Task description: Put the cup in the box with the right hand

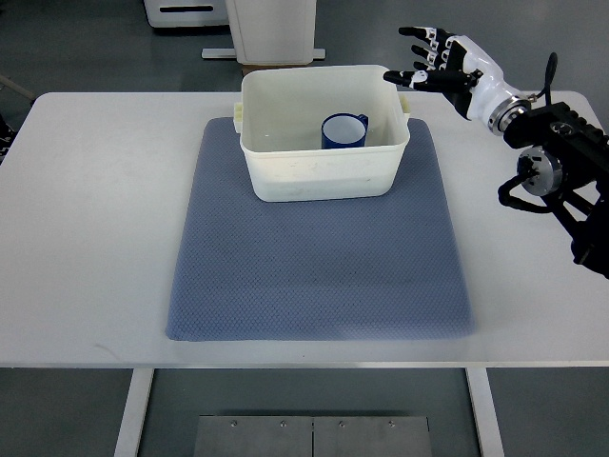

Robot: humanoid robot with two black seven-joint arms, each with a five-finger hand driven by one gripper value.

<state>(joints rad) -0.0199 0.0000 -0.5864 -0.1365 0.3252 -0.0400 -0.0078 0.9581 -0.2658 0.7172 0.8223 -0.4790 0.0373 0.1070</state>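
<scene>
Cup: a dark blue cup [343, 131] is seen inside the box, about midway from front to back and a bit to the right of the middle. It is standing up, with its open top facing up and its handle pointing to the right.

Box: a cream plastic box [324, 176] is set on the far part of a blue-grey mat [319, 276]. Nothing else is seen inside it.

Mat: it is laid flat on the white table [86, 238]. Its near part is bare.

Right hand: the right hand [440, 67] is held up in the air, just past the box's far right corner. Its fingers [419, 49] are spread apart, and nothing is held in them. The cup is not touched by it.

Left hand: it is not seen anywhere.

What is done: the cup is already placed in the box and let go of, so the main job looks finished.

What is left: only a small bit is thought to be left. The right arm could be pulled away from the box and brought to rest at the side.

What to watch: the box rim is close to the spread fingers, so it could be bumped if the hand is moved carelessly.
</scene>
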